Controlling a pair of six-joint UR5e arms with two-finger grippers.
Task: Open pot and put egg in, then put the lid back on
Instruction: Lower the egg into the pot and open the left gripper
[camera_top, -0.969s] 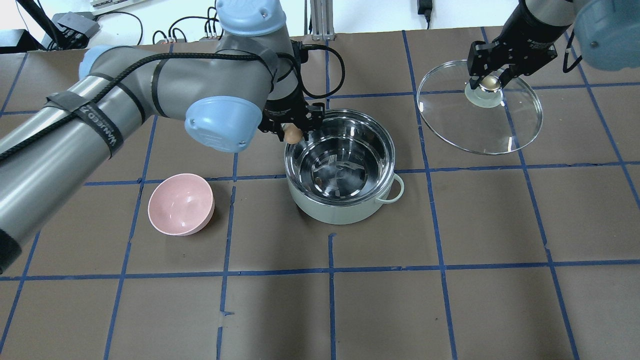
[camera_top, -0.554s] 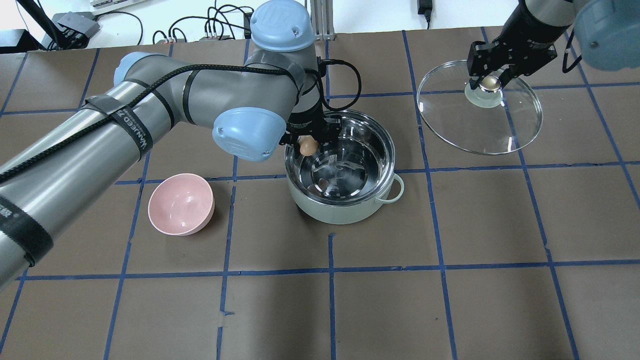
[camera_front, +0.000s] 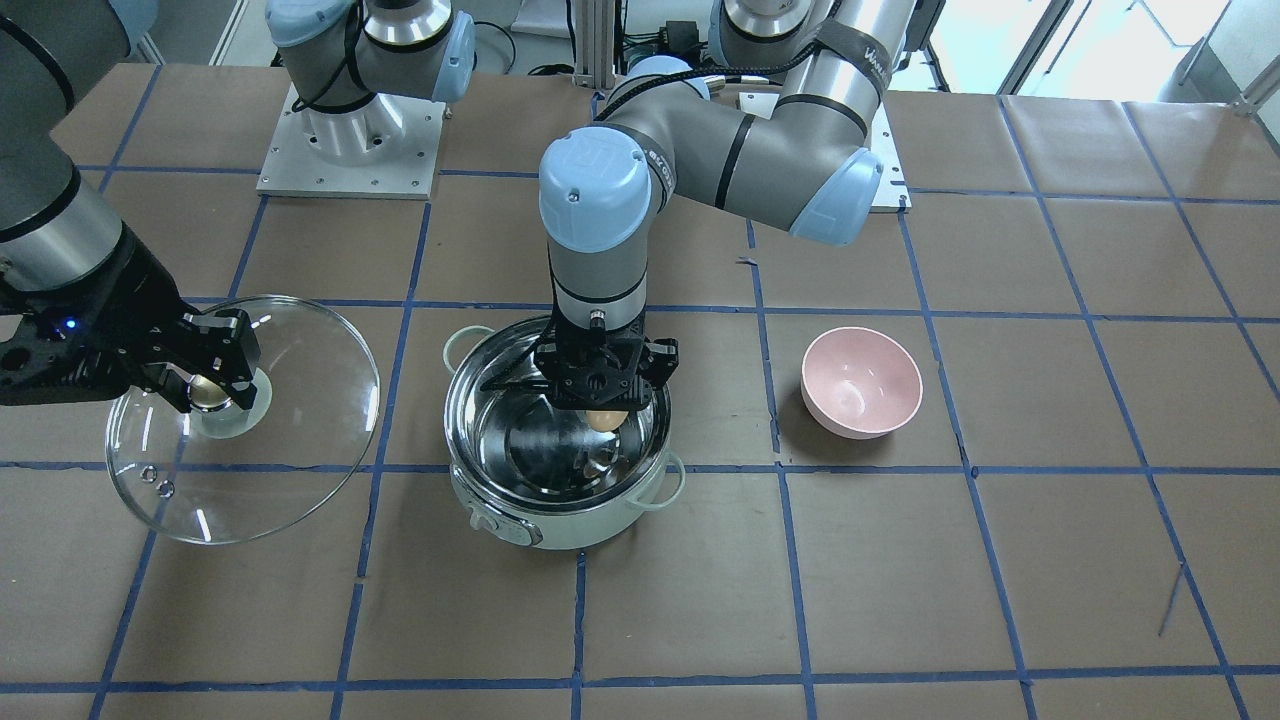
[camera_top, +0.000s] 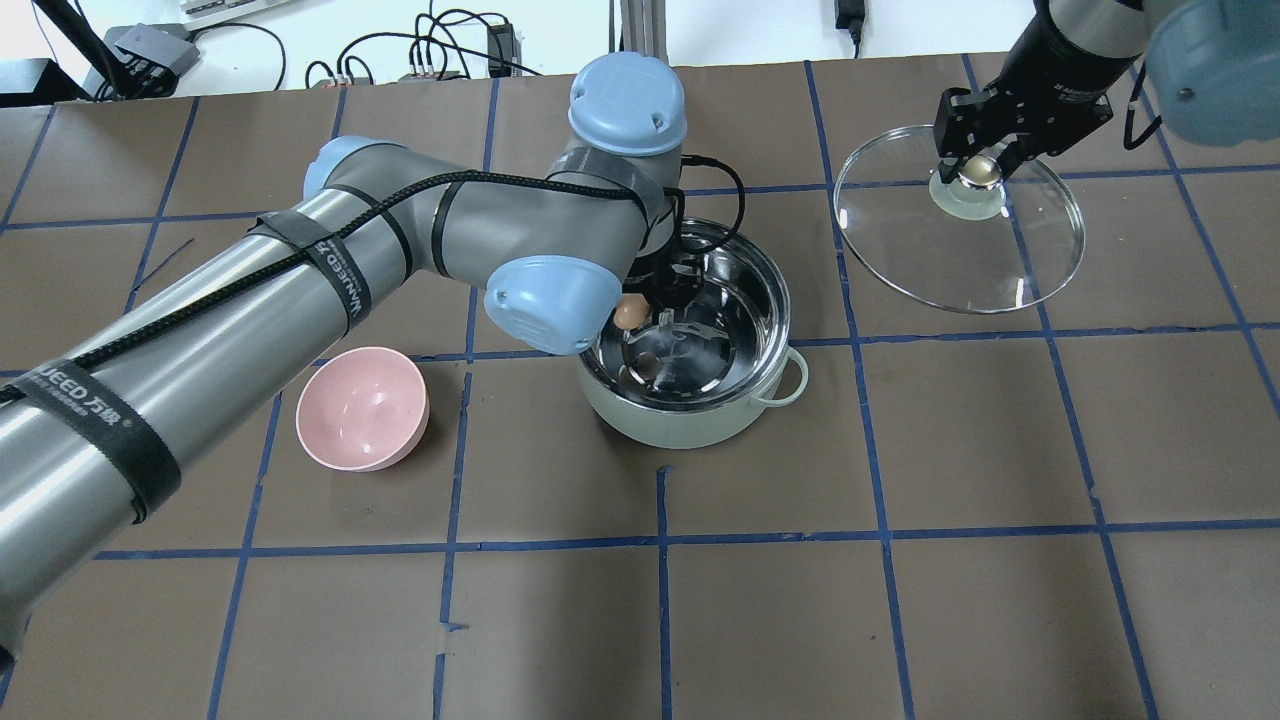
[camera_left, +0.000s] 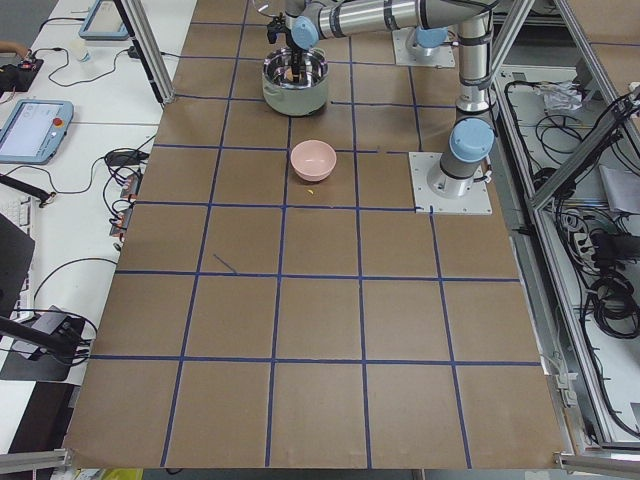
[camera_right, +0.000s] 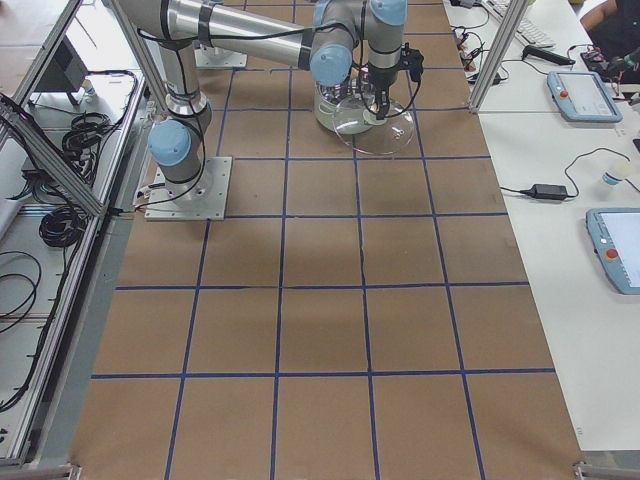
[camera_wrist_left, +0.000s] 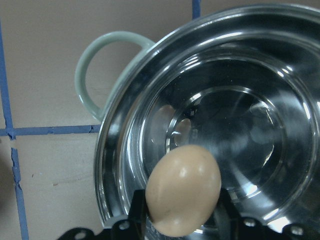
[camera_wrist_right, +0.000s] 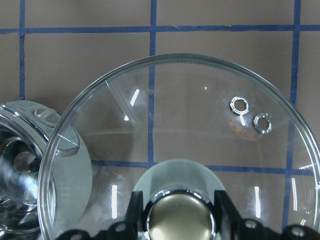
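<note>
The mint-green pot (camera_top: 690, 425) stands open, its steel bowl (camera_front: 545, 455) empty. My left gripper (camera_top: 632, 312) is shut on the tan egg (camera_top: 628, 314) and holds it above the bowl's inside, near the rim. The egg shows in the front view (camera_front: 603, 419) and large in the left wrist view (camera_wrist_left: 183, 190), over the steel bowl (camera_wrist_left: 240, 125). My right gripper (camera_top: 980, 168) is shut on the cream-gold knob (camera_top: 980, 172) of the glass lid (camera_top: 960, 260), held in the air to the right of the pot. The lid also shows in the front view (camera_front: 290, 450) and the right wrist view (camera_wrist_right: 190, 120).
A pink bowl (camera_top: 362, 408) sits on the table left of the pot; it also shows in the front view (camera_front: 862, 382). Brown table covering with blue tape lines (camera_top: 660, 545) runs all around. Cables and boxes lie beyond the far table edge.
My left arm has moved right, carrying the egg from over the pot's left rim to over the bowl's inside. The right gripper and lid have hardly moved.
</note>
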